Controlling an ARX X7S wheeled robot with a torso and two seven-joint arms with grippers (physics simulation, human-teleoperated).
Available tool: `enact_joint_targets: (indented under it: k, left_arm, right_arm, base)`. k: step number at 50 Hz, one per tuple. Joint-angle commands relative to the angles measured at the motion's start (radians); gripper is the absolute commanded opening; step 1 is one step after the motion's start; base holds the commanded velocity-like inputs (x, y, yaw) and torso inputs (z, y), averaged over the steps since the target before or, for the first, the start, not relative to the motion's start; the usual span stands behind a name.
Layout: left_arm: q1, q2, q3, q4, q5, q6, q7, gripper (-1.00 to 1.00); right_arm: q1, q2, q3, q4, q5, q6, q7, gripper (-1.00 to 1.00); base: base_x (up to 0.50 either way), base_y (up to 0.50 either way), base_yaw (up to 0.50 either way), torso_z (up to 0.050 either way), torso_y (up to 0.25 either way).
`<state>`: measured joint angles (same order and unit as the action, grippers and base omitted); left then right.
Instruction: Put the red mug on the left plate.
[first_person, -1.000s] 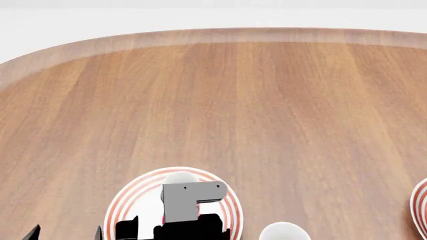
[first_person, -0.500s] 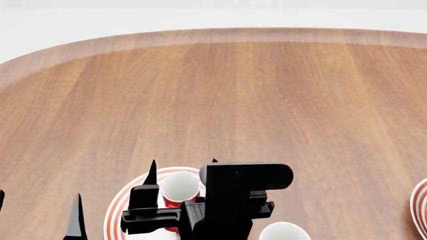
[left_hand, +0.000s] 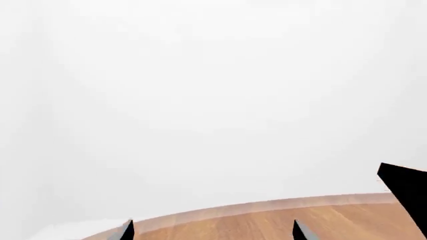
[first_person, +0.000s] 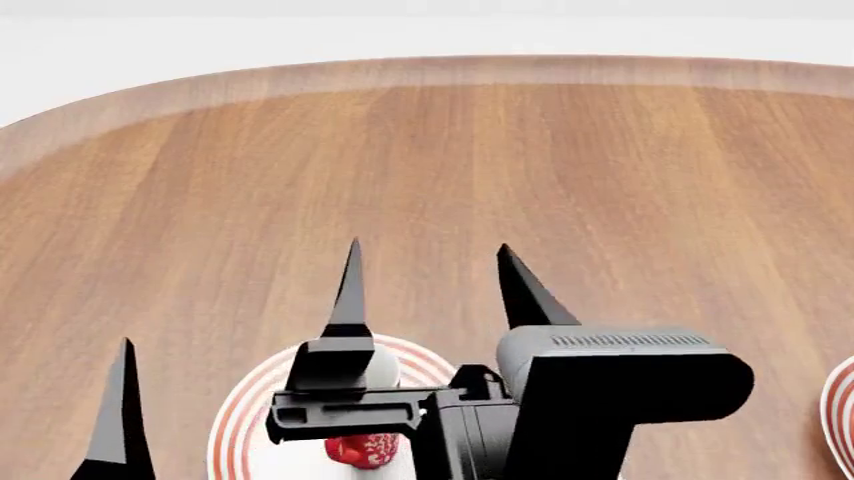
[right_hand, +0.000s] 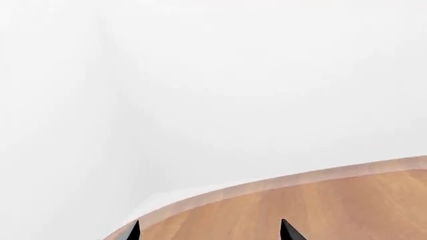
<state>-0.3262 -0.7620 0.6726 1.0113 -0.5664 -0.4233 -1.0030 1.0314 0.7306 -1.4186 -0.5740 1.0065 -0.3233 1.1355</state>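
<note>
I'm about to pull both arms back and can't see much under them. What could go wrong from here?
The red mug sits on the left plate, mostly hidden under the right arm, so a low retreat could clip it. The right hand is open and empty above it. Neither wrist camera shows the mug, only the table, so you would be judging clearance blind.

bare simulated room, wooden table (first_person: 534, 180), white walls

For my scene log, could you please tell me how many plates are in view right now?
2: the left plate sits at the near edge under the right gripper, holding the red mug; another plate is cut off at the right edge. The arms may hide others.
</note>
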Motion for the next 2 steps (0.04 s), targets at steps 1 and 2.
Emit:
enact_joint_targets:
  k: [1, 2]
  left_arm:
    - [-0.43, -0.23, 0.508, 0.035, -0.132, 0.188, -0.366, 1.0]
    - [-0.492, -0.241, 0.58, 0.036, -0.134, 0.214, -0.397, 1.0]
  right_arm:
    - [0.009, 0.048, 0.019, -0.101, -0.082, 0.01, 0.071, 1.0]
    - [0.01, 0.051, 0.019, -0.11, -0.09, 0.013, 0.076, 1.0]
  base:
    - [0.0, 0.0, 0.0, 0.0, 0.0]
    - [0.0, 0.0, 0.0, 0.0, 0.0]
